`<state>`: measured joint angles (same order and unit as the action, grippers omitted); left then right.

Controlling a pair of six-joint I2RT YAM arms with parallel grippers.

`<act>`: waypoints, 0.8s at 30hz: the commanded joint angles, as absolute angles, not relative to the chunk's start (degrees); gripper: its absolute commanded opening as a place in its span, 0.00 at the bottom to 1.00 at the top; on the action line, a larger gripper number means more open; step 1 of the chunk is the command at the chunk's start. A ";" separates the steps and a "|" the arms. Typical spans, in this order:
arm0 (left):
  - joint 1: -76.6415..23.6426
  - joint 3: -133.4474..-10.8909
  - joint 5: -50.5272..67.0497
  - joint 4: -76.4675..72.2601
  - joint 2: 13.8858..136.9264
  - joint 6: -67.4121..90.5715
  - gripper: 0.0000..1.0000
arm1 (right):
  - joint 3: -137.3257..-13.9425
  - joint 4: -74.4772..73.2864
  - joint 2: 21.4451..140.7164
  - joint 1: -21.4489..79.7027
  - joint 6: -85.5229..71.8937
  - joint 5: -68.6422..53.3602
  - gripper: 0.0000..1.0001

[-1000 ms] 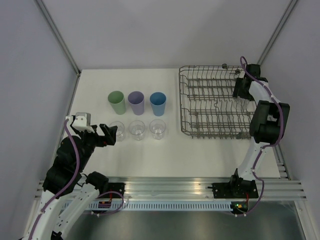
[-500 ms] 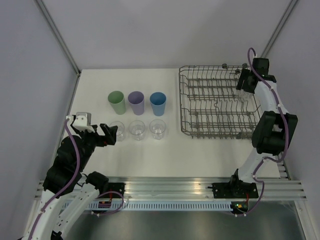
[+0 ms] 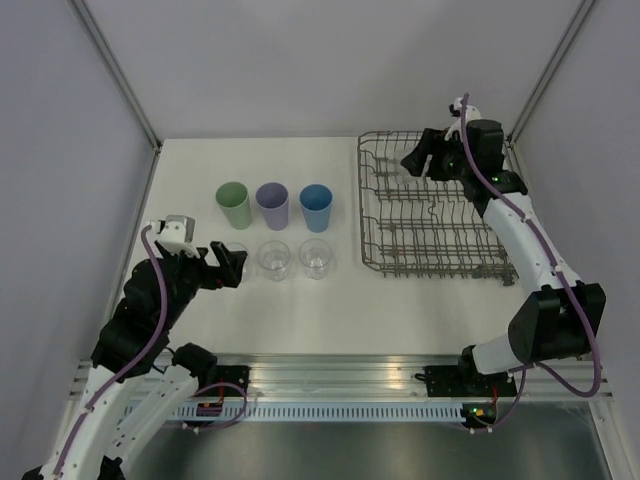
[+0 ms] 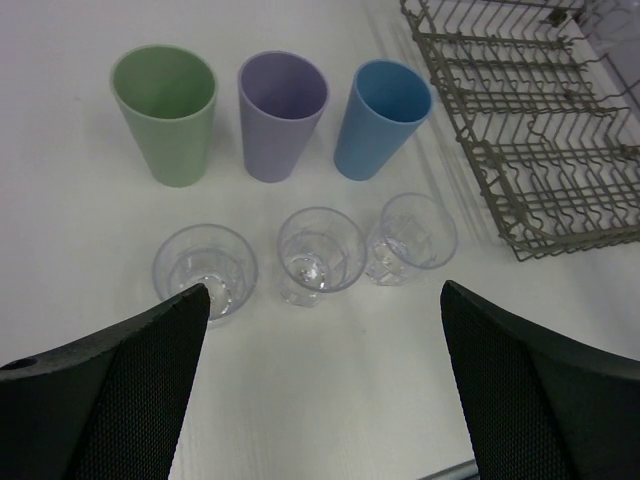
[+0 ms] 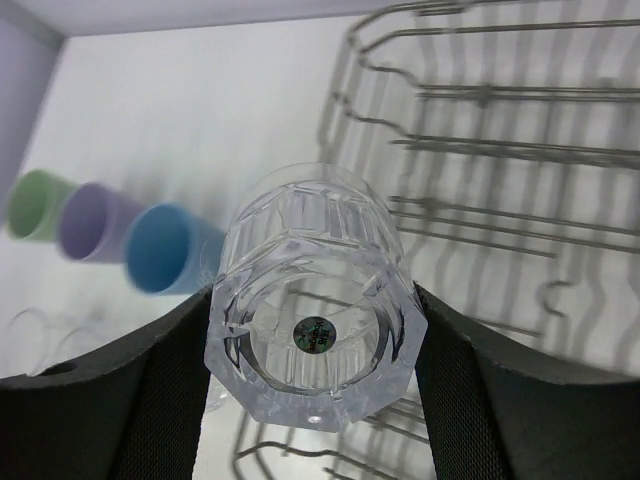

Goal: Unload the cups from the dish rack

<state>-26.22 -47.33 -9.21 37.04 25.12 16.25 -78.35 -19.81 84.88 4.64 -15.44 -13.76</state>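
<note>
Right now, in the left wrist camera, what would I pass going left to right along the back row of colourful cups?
mint green cup → lavender purple cup → blue cup → dish rack

Matt metal wire rack; clear cup (glossy)
</note>
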 commanded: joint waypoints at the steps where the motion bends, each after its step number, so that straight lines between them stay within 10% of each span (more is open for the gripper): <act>1: -26.54 -49.92 -1.78 32.61 26.72 21.26 1.00 | -74.72 -7.59 81.13 10.09 -23.01 -24.06 0.40; 24: -26.46 -52.82 21.52 10.90 30.06 44.29 0.99 | -64.42 44.72 85.51 42.61 -59.06 -43.24 0.39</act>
<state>-26.24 -50.06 17.04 15.64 30.00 39.88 -63.44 32.69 83.99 40.77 -54.06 -41.80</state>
